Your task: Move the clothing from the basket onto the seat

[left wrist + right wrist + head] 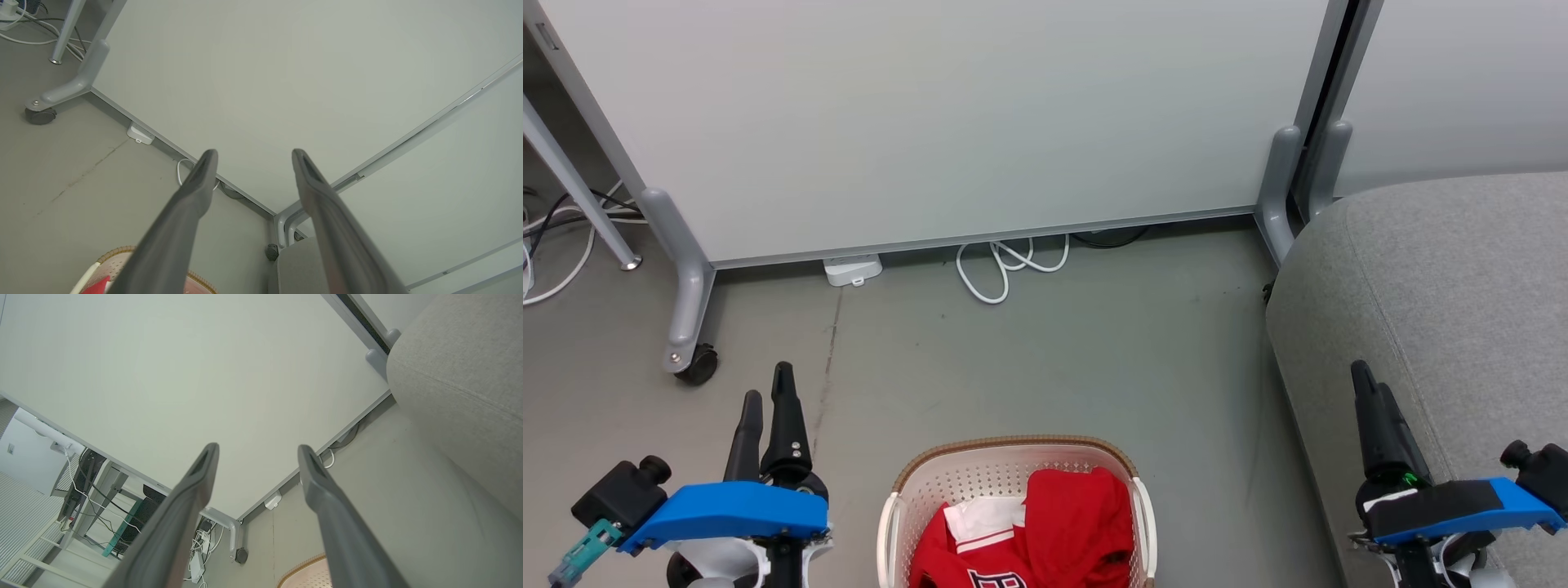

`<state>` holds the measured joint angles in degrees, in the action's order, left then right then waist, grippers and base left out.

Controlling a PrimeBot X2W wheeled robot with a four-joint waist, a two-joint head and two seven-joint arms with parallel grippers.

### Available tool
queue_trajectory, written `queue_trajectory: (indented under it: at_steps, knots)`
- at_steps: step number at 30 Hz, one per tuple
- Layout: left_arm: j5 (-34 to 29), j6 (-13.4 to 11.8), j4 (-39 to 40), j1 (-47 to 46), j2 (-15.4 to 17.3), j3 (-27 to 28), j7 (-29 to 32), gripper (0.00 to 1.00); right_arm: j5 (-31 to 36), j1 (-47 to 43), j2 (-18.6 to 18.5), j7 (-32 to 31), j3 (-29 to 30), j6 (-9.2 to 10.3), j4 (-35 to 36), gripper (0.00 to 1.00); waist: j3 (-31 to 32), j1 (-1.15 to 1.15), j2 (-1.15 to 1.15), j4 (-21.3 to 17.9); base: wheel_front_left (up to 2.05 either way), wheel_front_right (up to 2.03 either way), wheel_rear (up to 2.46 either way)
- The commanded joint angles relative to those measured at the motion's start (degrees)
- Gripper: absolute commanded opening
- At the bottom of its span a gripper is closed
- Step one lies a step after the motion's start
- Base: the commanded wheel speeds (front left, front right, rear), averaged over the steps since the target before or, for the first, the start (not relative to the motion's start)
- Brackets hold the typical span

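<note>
We see the soft red clothing, its white lettering cut off and unreadable, bunched in the perforated off-white basket on the floor. The grey fabric seat stands to its right. Our left fingers and right fingers stand apart, holding nothing.

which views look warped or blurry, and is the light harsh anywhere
Head view: soft even light, sharp, no glare, the basket cropped by the bottom edge. Left wrist view: slight wide-angle bending along the bottom rail of the partition; the left claw near the lens looks soft. Right wrist view: tilted; right claw soft, seat fabric crisp.
</note>
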<state>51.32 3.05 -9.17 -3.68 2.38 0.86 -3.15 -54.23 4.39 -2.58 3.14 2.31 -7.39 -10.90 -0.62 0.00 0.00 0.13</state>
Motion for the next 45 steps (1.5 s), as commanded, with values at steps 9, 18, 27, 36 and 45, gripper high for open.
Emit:
queue_trajectory:
  at_steps: [9, 18, 27, 36, 45]
  knots:
    - [-9.62, -1.38, -0.34, -0.91, 1.14, -2.95, -2.02, 1.0, 9.35, -0.16, -0.33, 2.02, -1.42, -0.1, 0.13, 1.0, -0.04, 0.0, 0.0, 0.08, 0.0, 0.0, 0.0]
    - [-15.92, -2.53, -0.9, -1.02, 1.89, -5.12, -3.61, 1.0, 15.8, -0.2, -0.35, 3.61, -2.18, -0.11, -0.59, 1.0, -0.08, 0.0, 0.0, 0.16, 0.0, 0.0, 0.0]
    - [-21.42, -3.3, -0.68, -1.14, 2.19, -6.47, -5.04, 1.0, 21.5, -0.16, -0.36, 5.05, -2.8, -0.12, -0.52, 1.0, -0.18, 0.0, 0.0, 0.2, 0.0, 0.0, 0.0]
    - [-26.65, -3.95, -0.5, -0.96, 2.37, -6.97, -6.39, 1.0, 26.98, -0.41, -0.38, 6.41, -3.46, -0.13, -0.25, 1.0, -0.32, 0.0, 0.0, 0.18, 0.0, 0.0, 0.0]
    - [-31.35, -3.83, -0.58, -0.73, 2.32, -7.31, -7.65, 1.0, 31.76, -0.62, -0.39, 7.64, -4.09, -0.13, -0.47, 1.0, -0.27, 0.0, 0.0, 0.29, 0.0, 0.0, 0.0]
